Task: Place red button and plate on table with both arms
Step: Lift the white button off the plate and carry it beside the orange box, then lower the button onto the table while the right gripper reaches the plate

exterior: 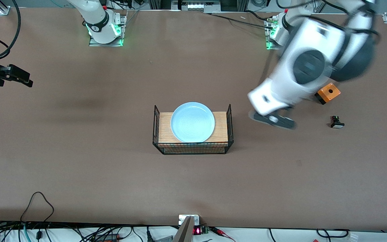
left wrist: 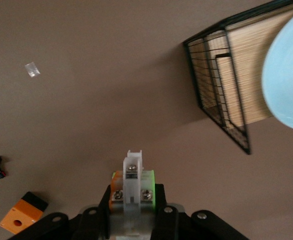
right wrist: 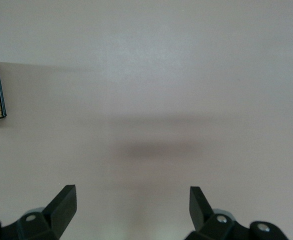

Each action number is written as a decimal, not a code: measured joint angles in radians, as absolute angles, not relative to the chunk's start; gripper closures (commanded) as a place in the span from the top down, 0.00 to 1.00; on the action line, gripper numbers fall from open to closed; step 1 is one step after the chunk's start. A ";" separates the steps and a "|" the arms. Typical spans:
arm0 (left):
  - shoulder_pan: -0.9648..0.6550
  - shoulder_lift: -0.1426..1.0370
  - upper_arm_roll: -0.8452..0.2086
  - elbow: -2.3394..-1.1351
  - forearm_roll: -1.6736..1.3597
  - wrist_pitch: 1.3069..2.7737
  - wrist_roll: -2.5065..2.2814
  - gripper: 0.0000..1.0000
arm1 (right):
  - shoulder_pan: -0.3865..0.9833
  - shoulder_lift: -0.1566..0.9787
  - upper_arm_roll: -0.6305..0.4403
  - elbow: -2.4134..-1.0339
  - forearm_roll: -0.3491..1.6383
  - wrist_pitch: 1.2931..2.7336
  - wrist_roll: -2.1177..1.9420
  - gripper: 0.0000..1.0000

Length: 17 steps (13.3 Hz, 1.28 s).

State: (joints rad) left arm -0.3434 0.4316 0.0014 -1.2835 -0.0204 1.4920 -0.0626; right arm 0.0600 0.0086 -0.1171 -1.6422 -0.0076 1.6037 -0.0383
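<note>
The left gripper hangs over the matte brown table between the black wire basket with a wooden floor and the orange box, jaws clamped on the small white button switch, seemingly to set it down. The round pale-blue plate lies in the basket, over its wooden floor, not yet moved. The right gripper waits over bare table toward the right arm's end, jaws spread wide and empty. A black piece with a white cap lies near the box.
</note>
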 measured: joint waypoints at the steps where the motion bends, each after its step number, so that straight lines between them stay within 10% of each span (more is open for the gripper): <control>1: -0.288 0.439 0.002 -1.301 -0.020 1.492 0.002 0.20 | 0.060 0.008 -0.117 -1.642 -0.002 1.596 -0.035 1.00; 8: -0.049 0.504 0.001 -1.575 0.045 1.864 0.325 0.20 | 0.165 0.008 0.123 -1.551 0.133 1.527 0.681 1.00; 17: 0.068 0.589 0.001 -1.864 0.087 2.385 0.486 0.26 | 0.420 0.235 0.218 -1.546 0.132 1.910 1.372 1.00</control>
